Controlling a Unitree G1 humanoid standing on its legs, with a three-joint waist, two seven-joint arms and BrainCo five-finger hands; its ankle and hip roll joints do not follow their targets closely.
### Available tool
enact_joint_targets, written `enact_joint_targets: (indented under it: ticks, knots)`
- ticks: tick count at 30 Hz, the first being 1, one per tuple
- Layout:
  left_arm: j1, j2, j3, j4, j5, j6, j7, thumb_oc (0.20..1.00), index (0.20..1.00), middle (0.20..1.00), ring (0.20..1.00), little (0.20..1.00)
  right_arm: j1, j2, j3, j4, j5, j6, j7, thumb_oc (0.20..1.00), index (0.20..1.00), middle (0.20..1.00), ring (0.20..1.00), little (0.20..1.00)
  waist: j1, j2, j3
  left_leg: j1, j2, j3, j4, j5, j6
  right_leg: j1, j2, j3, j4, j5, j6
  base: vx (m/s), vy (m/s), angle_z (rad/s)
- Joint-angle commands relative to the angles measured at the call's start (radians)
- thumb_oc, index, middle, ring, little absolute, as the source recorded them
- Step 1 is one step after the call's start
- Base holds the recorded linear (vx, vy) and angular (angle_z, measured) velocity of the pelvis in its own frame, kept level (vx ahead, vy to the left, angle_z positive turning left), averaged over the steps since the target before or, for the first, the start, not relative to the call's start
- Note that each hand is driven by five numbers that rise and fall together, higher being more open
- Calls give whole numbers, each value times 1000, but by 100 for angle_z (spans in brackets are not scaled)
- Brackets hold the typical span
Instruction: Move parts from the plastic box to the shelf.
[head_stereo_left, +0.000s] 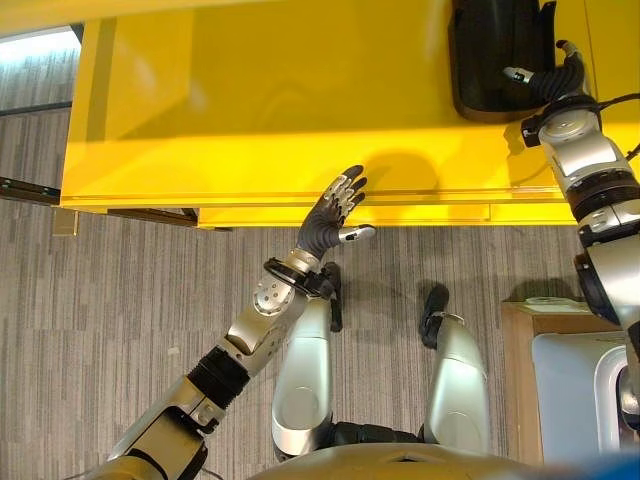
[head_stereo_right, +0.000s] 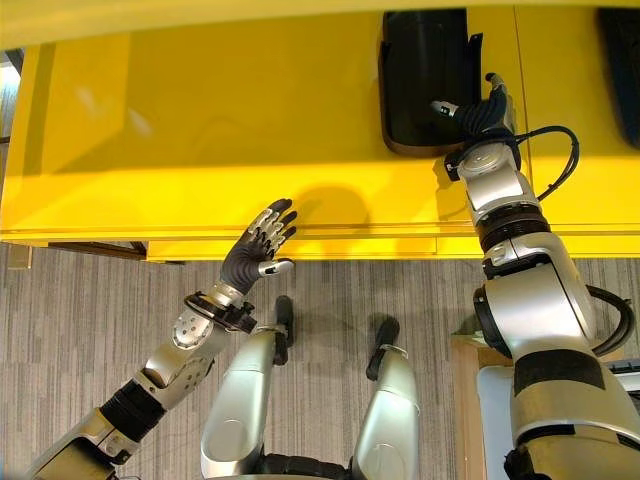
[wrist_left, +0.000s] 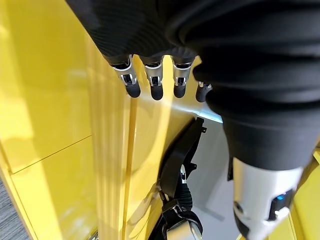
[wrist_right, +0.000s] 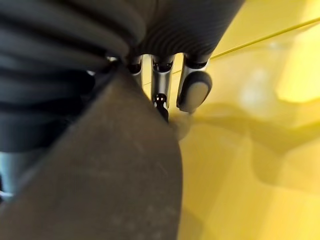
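A black moulded part lies on the yellow shelf at the far right. My right hand is at the part's right edge, its thumb lying over the part and its fingers opening behind the edge. The right wrist view has the part's dark surface close against the palm, with fingertips past it. My left hand hovers at the shelf's front edge near the middle, fingers straight and spread, holding nothing. Past its fingertips, the left wrist view takes in the black part.
A pale plastic box rests on a wooden stand at the lower right. Another dark object sits on the shelf's far right corner. Grey carpet runs along the front of the shelf.
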Motion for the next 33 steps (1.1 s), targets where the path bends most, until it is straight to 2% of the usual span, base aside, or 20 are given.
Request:
enact_joint_targets:
  ticks: [1,2,3,5,6,8,9,10,11,13,16,22,24,25,27,31,33]
  knots:
    - [40,-29,-16,-96,9,-40,-22,1000,1000,1000,1000,1000,75,-13,15,-6,7,-1,-66,1000,1000,1000,1000,1000,14,28,-4,31,-25,-54,-87,44,1,11,48,-65,166,-87,-33,0,0,0]
    - [43,-29,-18,-97,16,-41,-7,1000,1000,1000,1000,1000,77,-15,10,-17,3,-30,-100,1000,1000,1000,1000,1000,12,28,-4,34,-25,-53,-88,44,1,15,49,-63,163,-87,-33,-61,12,0]
    - [38,-27,-18,-98,23,-42,8,1000,1000,1000,1000,1000,72,-18,4,-33,3,-43,-131,1000,1000,1000,1000,1000,13,32,-4,20,-19,-49,-97,67,9,2,53,-72,154,-65,-43,-61,14,0]
    - [41,-26,-21,-98,14,-38,18,1000,1000,1000,1000,1000,73,-22,-8,-63,10,-78,-184,1000,1000,1000,1000,1000,9,31,-4,23,-19,-48,-99,66,11,4,56,-70,151,-65,-43,-32,7,0]
    - [50,-27,-21,-99,14,-37,20,1000,1000,1000,1000,1000,87,-27,-38,-145,-36,-119,-240,1000,1000,1000,1000,1000,1,29,-4,28,-18,-43,-102,65,12,6,58,-66,151,-66,-42,0,0,0]
    - [62,-26,-20,-105,28,-41,27,1000,1000,1000,1000,1000,109,-32,-65,-229,-70,-147,-293,1000,1000,1000,1000,1000,-7,27,-4,33,-18,-40,-106,65,12,9,60,-63,147,-67,-40,0,0,0]
    - [70,-28,-20,-109,41,-48,37,1000,1000,1000,1000,1000,122,-34,-78,-284,-84,-143,-317,1000,1000,1000,1000,1000,-12,26,-4,37,-18,-37,-108,65,13,12,61,-61,144,-67,-40,22,39,-2]
    - [91,-32,-17,-122,75,-63,75,1000,1000,1000,1000,1000,172,-32,-122,-438,-106,-124,-363,1000,1000,1000,1000,1000,-28,24,-4,49,-17,-31,-114,63,13,21,63,-53,136,-67,-39,23,35,-1]
    - [93,-32,-17,-122,76,-64,76,1000,1000,1000,1000,1000,178,-32,-127,-451,-109,-125,-369,1000,1000,1000,1000,1000,-28,23,-4,51,-17,-30,-115,63,13,23,63,-53,135,-67,-39,31,44,0]
    - [112,-40,-3,-131,85,-71,94,1000,1000,1000,1000,1000,248,-16,-185,-626,-134,-97,-423,1000,1000,1000,1000,1000,-48,21,-4,72,-18,-24,-126,61,13,39,66,-42,122,-68,-38,24,40,-5]
    - [130,-48,8,-128,87,-82,93,1000,1000,1000,1000,1000,312,-2,-231,-747,-130,-96,-434,1000,1000,1000,1000,1000,-64,19,-4,99,-19,-18,-145,63,12,61,70,-31,103,-67,-37,29,43,-4]
    - [169,-61,39,-117,103,-111,86,1000,1000,1000,1000,1000,497,46,-287,-945,-124,-124,-401,1000,1000,1000,1000,1000,-103,13,-4,189,-14,-10,-218,84,5,141,81,-4,29,-48,-33,60,43,-9]
    - [192,-71,51,-120,115,-126,89,1000,1000,1000,1000,1000,617,83,-282,-1022,-167,-164,-381,1000,1000,1000,1000,1000,-125,8,-18,230,-7,-4,-255,94,3,178,85,6,-15,-37,-31,107,40,-18]
    - [208,-73,59,-126,121,-133,95,1000,1000,1000,1000,1000,683,101,-275,-1062,-184,-204,-365,1000,1000,1000,1000,1000,-136,5,-30,248,-2,-2,-274,99,1,198,86,9,-41,-30,-30,117,36,-22]
    - [236,-75,77,-117,135,-147,91,1000,1000,1000,1000,1000,807,117,-243,-1130,-238,-225,-328,1000,1000,1000,1000,1000,-157,-1,-59,285,6,8,-312,106,-5,233,90,18,-89,-18,-25,136,64,-12]
    - [306,-69,105,-103,219,-166,59,1000,1000,1000,1000,1000,1067,109,-212,-1172,-140,-249,-220,1000,1000,1000,1000,1000,-188,-21,-127,366,19,29,-385,121,-9,320,93,21,-207,21,-6,141,53,-10]
    - [341,-62,120,-103,217,-167,35,1000,1000,1000,1000,1000,1168,113,-216,-1175,-103,-256,-144,1000,1000,1000,1000,1000,-203,-32,-162,400,27,44,-417,130,-14,357,95,19,-258,41,4,132,52,-8]
